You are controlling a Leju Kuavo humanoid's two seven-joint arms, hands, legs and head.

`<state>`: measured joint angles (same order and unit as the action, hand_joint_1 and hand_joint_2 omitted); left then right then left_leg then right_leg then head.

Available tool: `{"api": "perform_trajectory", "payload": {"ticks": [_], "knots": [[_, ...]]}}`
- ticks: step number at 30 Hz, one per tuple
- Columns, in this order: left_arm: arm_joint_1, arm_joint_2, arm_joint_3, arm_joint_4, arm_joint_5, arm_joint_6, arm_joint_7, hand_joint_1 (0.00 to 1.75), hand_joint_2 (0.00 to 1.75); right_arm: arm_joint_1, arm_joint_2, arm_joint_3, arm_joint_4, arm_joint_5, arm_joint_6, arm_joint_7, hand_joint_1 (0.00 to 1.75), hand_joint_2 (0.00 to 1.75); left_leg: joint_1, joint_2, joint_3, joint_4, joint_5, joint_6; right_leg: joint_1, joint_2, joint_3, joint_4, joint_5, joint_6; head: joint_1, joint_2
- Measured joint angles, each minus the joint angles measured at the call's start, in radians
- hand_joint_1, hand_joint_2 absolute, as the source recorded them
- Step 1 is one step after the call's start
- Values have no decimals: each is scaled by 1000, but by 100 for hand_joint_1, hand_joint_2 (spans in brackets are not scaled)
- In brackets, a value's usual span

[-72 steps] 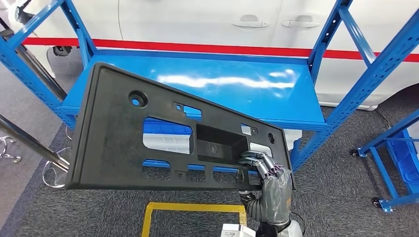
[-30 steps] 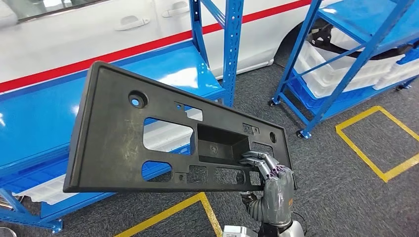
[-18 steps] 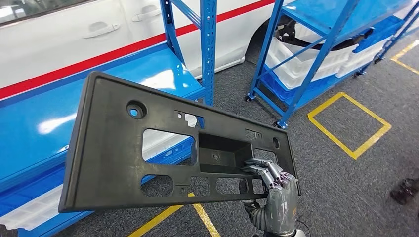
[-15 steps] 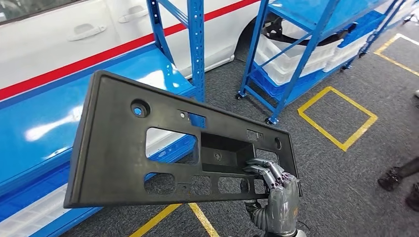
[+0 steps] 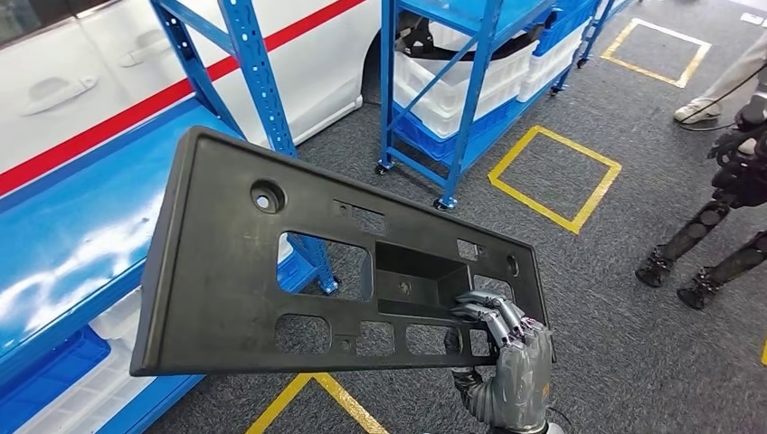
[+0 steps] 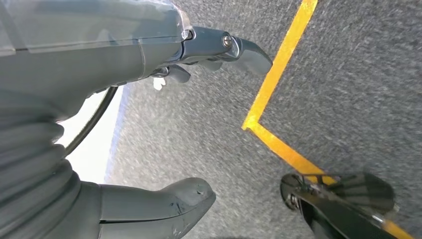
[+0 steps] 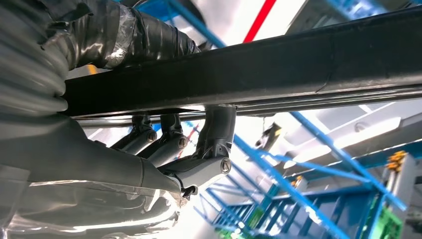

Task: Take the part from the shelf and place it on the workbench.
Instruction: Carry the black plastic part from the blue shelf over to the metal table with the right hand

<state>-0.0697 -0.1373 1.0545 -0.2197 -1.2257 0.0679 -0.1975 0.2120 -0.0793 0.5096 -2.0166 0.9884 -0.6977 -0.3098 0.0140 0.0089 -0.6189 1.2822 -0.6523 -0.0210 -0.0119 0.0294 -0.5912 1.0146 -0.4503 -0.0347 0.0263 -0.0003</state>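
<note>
The right hand (image 5: 502,339) comes up from the lower middle of the head view and grips the part (image 5: 235,271), a wide black plastic panel with several rectangular cut-outs, a round hole towards its upper left and a recessed box near its middle. Its fingers (image 5: 488,316) hook over the panel's lower right edge, beside the recessed box. The panel is held off the ground, tilted so that its left end stands higher, and it spans from the left sixth of the frame to about three-quarters of the way across. In the right wrist view the same hand (image 7: 164,149) has its fingers (image 7: 219,129) curled up against the underside of the dark panel edge (image 7: 298,64), which crosses that picture as a long bar.

In the left wrist view the left hand (image 6: 149,99) holds nothing; its thumb (image 6: 169,204) and fingers (image 6: 234,50) stand apart over grey carpet (image 6: 348,99) marked with a yellow line (image 6: 278,79).

Behind the panel in the head view, a blue shelf surface (image 5: 63,244) lies at the left with a white car body (image 5: 81,81) and its red stripe beyond it. A blue rack (image 5: 452,81) holding white bins stands at the upper centre. A yellow square (image 5: 553,172) is marked on the floor at the right, and dark legged machinery (image 5: 714,235) stands at the right edge
</note>
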Motion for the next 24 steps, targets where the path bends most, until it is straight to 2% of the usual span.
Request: {"api": "perform_trajectory", "payload": {"ticks": [1,2,3,5,6,7,8,9,10,11,13,14,15,16,17,18,20,21,22,24], "knots": [[2,0,0,0,0,0,1,0,175,1,0,0,0,0,0,0,175,175,0,-3,-6,8,12,1,0,16,-2,3,0,0,0,0],[3,0,0,0,0,0,1,0,175,1,0,-1,0,0,0,0,175,175,1,-7,7,-27,44,2,0,31,-3,7,0,1,0,0],[3,0,0,0,0,0,1,0,175,1,0,-1,0,0,0,0,175,175,2,-19,34,-91,84,4,0,46,-3,11,0,2,0,0],[3,0,0,0,0,0,1,0,175,0,0,-2,0,0,0,0,175,175,6,-75,83,-212,137,10,0,73,-9,19,0,10,0,0],[3,0,0,0,0,0,1,0,175,0,0,-2,0,0,0,0,175,175,7,-97,93,-242,145,13,-1,86,-14,21,2,17,0,0],[3,0,0,0,0,0,1,0,175,1,0,-2,0,0,0,-1,175,175,6,-107,95,-252,143,16,-2,98,-19,21,6,26,0,0],[2,0,0,0,0,0,1,0,175,1,0,-3,0,0,0,-1,175,175,4,-97,95,-255,146,20,-4,112,-25,20,10,35,0,0],[1,-1,0,0,0,0,1,0,175,3,0,-3,0,0,0,-1,175,175,5,-83,96,-259,150,27,-6,115,-28,20,13,41,0,0],[0,-1,0,0,0,0,1,0,175,4,0,-3,0,0,0,-1,175,175,6,-69,97,-264,156,35,-5,101,-35,28,7,46,0,0],[0,-2,0,0,0,0,1,0,175,5,0,-3,0,0,0,-1,175,175,6,-53,98,-270,162,43,-3,73,-49,54,-11,48,0,0],[2,-2,0,0,0,0,1,0,175,3,-1,-3,0,0,0,-2,175,175,2,-20,95,-275,167,53,-1,6,-103,165,-75,50,1,0],[4,-1,0,0,0,0,1,0,175,3,-1,-3,0,0,0,-2,175,175,-1,-2,93,-274,168,55,-3,-11,-134,232,-104,52,0,0],[5,-1,0,0,0,0,1,0,175,4,-1,-3,0,0,0,-2,175,175,-3,15,91,-274,168,55,-4,-19,-155,280,-120,54,0,0],[5,-1,0,0,0,0,1,0,175,4,-1,-3,0,0,0,-2,175,175,-5,32,91,-274,167,55,-5,-24,-158,294,-117,55,0,0],[4,-1,0,0,0,0,1,0,175,5,-1,-3,0,0,0,-2,175,175,-6,48,91,-274,166,54,-5,-28,-139,267,-97,55,0,0],[3,-1,0,0,0,0,2,0,175,5,-1,-3,0,0,0,-2,175,175,-7,61,93,-274,165,53,-4,-38,-102,205,-67,53,1,0],[0,-2,0,0,-2,-1,9,0,175,4,-1,-3,0,0,0,-1,175,175,-9,82,97,-272,160,46,4,-81,-23,67,-25,42,0,0],[0,-2,0,0,-5,-2,18,0,175,4,-1,-3,0,1,0,0,175,175,-11,91,98,-271,157,41,9,-95,-1,27,-17,36,0,0],[-1,-3,0,0,-10,-5,29,0,175,4,-1,-3,0,1,0,1,175,175,-12,99,100,-271,155,35,13,-101,6,10,-17,30,0,0],[-2,-4,0,0,-19,-15,54,0,175,6,-1,-5,0,4,0,4,175,175,-13,115,105,-271,152,25,14,-78,5,6,-12,21,0,0]]}}
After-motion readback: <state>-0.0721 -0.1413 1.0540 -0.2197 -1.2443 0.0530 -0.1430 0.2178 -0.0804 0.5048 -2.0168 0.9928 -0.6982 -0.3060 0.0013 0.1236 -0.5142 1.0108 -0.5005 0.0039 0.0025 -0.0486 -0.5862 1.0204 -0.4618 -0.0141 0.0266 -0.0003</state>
